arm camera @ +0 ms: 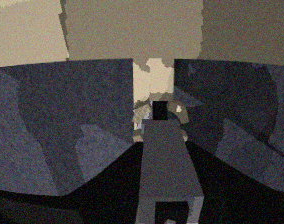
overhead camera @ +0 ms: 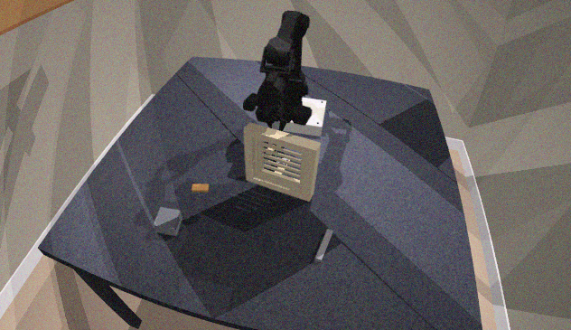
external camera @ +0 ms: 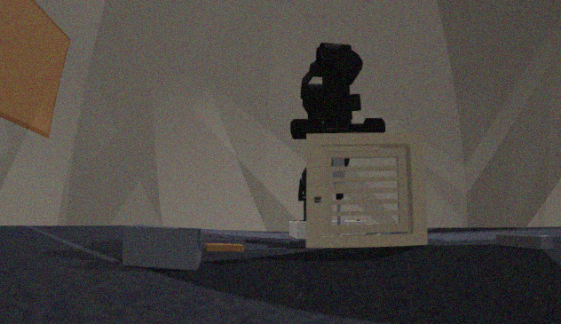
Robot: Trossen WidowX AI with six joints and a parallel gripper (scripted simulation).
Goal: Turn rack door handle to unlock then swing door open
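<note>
The beige rack frame (overhead camera: 249,153) (external camera: 317,172) (arm camera: 133,35) stands upright on the table. Its slatted door (external camera: 403,185) looks closed, lying flat within the frame. The grey upright handle (arm camera: 168,160) is on the arm's side of the door, seen from above in the wrist view; the frame and gripper hide it in the top and exterior views. My gripper (overhead camera: 276,127) (arm camera: 163,148) points down just behind the frame's top edge. Its fingers are drawn in against both sides of the handle, shut on it. The handle does not look turned, though its angle is hard to judge.
A white box (overhead camera: 316,113) (external camera: 297,230) is behind the rack on the arm's side. A small orange block (overhead camera: 200,187) (external camera: 225,248) and a grey block (overhead camera: 168,221) (external camera: 161,245) lie on the table (overhead camera: 384,225) to the left. A grey bar (overhead camera: 323,245) (external camera: 524,241) lies to the right.
</note>
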